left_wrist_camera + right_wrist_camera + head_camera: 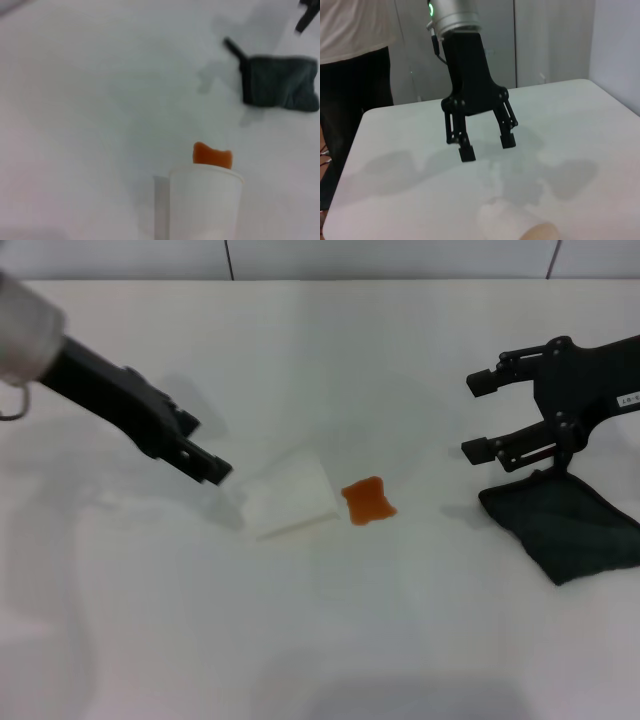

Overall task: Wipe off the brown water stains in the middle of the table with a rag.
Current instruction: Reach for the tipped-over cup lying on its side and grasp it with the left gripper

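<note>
Head view, right pincer [480, 416] open above rag [565, 525], left pincer [215, 472] low.

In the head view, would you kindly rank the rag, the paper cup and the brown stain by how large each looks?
1. The rag, largest.
2. The paper cup, lying on its side, somewhat smaller.
3. The brown stain, clearly smallest.

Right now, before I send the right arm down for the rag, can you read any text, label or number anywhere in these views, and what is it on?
Small white label on the right arm, above the rag: dark marks, too small and blurred to read.
White cup, table, brown stain: no text seen.
Left hand: no readable marking, only a green light on the arm above it.
</note>
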You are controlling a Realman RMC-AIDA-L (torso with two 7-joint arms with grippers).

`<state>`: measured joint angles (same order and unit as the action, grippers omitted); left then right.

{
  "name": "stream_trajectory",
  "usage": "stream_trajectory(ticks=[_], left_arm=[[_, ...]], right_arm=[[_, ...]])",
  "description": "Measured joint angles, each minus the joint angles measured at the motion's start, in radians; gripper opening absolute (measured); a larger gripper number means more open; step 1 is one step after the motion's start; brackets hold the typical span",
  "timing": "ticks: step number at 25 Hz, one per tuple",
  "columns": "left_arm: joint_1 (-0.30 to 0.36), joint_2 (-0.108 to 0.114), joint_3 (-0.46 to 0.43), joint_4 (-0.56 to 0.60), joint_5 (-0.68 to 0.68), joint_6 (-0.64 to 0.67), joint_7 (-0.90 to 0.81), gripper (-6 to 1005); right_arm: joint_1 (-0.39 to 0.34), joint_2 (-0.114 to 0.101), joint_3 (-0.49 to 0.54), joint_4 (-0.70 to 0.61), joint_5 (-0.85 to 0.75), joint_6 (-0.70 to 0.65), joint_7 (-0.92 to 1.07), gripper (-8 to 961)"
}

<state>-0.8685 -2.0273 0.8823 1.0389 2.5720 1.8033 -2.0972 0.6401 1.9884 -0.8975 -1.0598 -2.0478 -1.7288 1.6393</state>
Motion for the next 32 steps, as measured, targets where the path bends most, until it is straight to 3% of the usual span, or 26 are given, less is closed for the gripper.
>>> stream_trajectory(ticks=[2, 5, 11, 16, 32], left_arm=[[-0.023, -0.026, 0.013, 0.004, 0.053, -0.014, 0.004, 871], [-0.042, -0.044, 0.067, 0.005, 0.092, -0.045, 0.003, 870], [-0.050, -0.046, 0.116, -0.016, 0.098, -0.081, -0.002, 869], [-0.074, -0.052, 0.184, -0.076, 0.092, -0.137, -0.004, 868], [-0.062, -0.057, 0.357, -0.177, 0.016, -0.307, 0.008, 865]], right_arm=[[0.000, 0.000, -0.005, 0.000, 0.000, 0.006, -0.001, 852], [0.008, 0.000, -0.016, 0.002, 0.000, 0.013, -0.001, 852], [0.045, 0.001, -0.047, 0.029, 0.000, 0.018, 0.001, 851], [0.040, 0.003, -0.061, 0.027, 0.000, 0.018, 0.007, 851], [0.038, 0.009, -0.061, 0.022, 0.000, 0.013, 0.009, 850]])
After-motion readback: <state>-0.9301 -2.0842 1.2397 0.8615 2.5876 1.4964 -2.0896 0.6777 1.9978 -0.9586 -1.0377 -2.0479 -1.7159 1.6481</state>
